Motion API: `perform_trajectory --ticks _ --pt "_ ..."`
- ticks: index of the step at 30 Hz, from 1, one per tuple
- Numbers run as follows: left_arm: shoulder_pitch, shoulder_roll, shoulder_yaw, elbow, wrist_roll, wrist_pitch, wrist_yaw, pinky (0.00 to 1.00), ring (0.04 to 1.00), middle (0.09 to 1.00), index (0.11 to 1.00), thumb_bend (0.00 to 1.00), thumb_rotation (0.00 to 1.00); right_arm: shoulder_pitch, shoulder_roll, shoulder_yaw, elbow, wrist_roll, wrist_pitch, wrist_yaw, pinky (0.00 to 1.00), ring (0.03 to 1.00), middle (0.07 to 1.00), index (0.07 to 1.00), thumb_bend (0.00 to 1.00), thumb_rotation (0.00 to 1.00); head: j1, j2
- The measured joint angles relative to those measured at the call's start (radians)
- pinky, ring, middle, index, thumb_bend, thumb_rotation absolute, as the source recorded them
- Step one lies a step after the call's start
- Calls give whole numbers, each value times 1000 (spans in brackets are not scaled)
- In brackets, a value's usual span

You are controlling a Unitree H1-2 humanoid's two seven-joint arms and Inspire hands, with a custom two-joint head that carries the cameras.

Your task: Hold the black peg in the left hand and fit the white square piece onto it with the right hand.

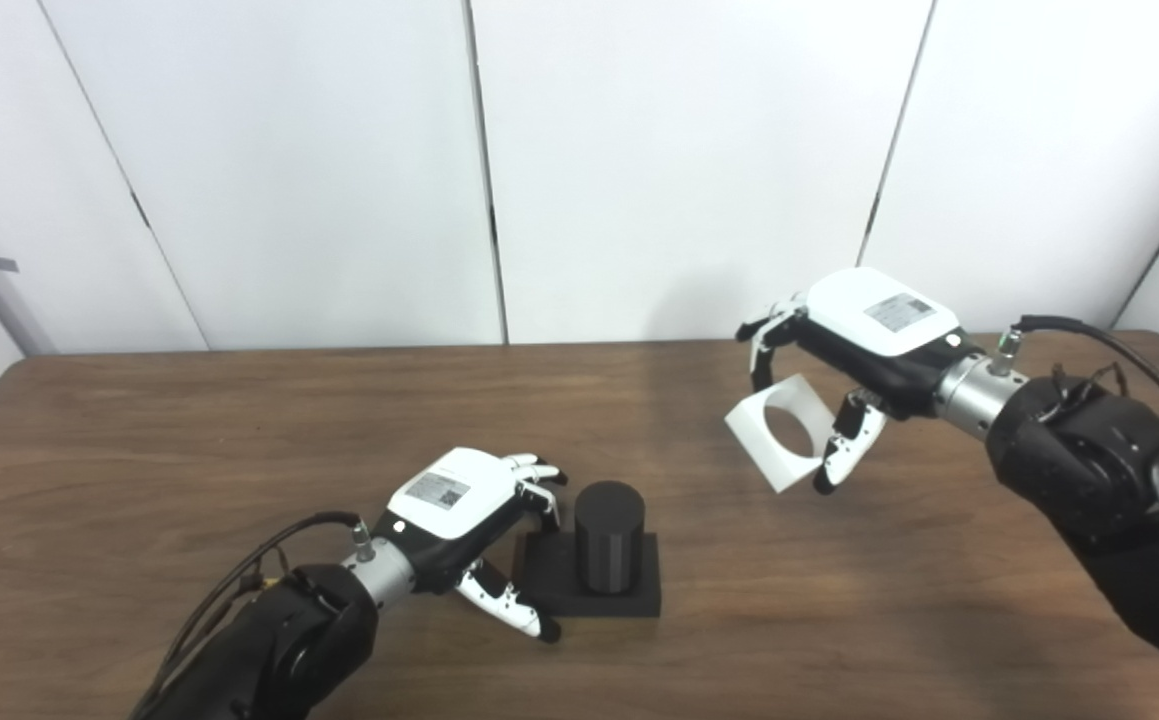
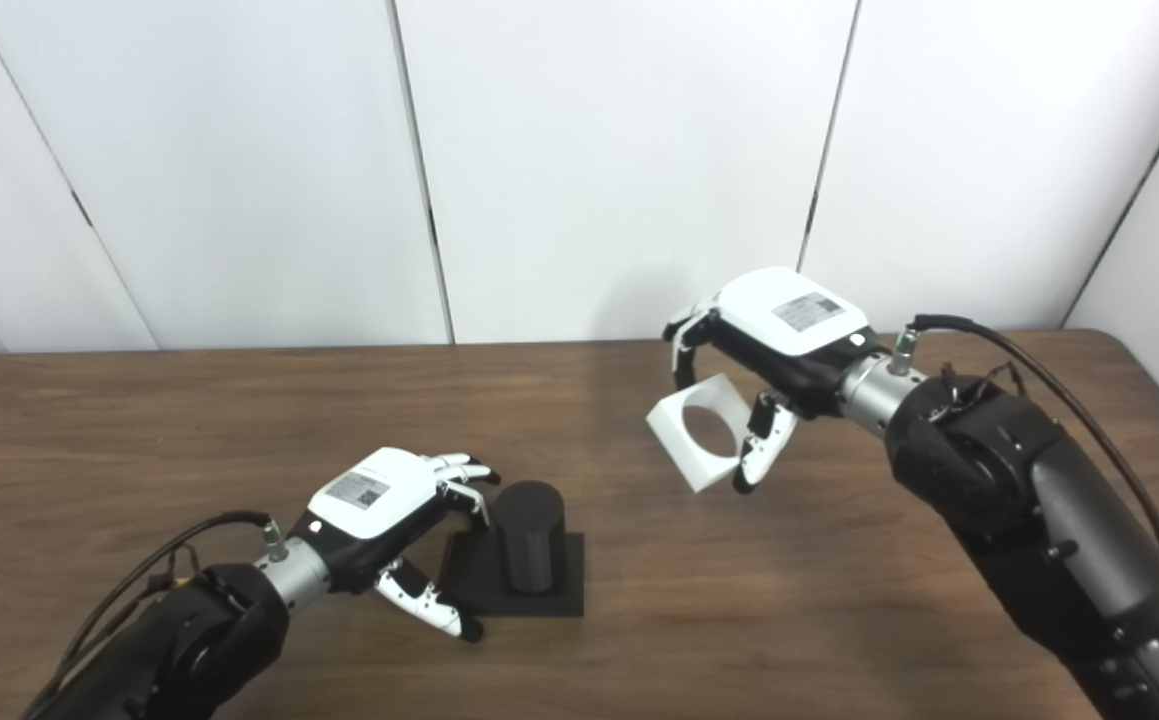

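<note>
- Standing upright on its square black base, the black peg (image 1: 609, 537) sits on the wooden table (image 1: 239, 440), near the front, left of centre.
- The left hand (image 1: 459, 520) lies just beside the base, fingers spread and curled toward it, thumb low at the base's near corner; whether it touches cannot be told.
- The right hand (image 2: 774, 350) is clamped on the white square piece (image 2: 701, 428), raised above the table, tilted, well apart from the peg, its round hole facing the cameras.
</note>
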Motion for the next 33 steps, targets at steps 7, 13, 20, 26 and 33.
perform_trajectory --ticks 7,13,20,26,33 --pt "-1 -5 -1 3 3 1 1 848 924 890 488 521 78 -11 37 2 -23 15 -4 39 771 830 796 479 517 138 3 2" --pt "-2 -9 -2 3 6 2 -1 843 920 887 488 521 77 -36 71 9 -41 36 -4 74 751 833 800 478 517 140 11 5" --pt "-3 -13 -3 3 10 3 -1 833 914 883 488 521 78 -73 131 38 -50 43 -4 93 738 830 798 479 515 143 18 5" --pt "-3 -16 -3 3 15 6 -1 849 922 889 488 521 78 -76 164 61 -50 42 -5 94 750 824 791 478 518 140 28 8" --pt "-4 -19 -4 2 17 16 -3 837 919 889 488 521 78 -76 178 74 -50 39 -4 98 754 828 796 479 517 139 34 11"
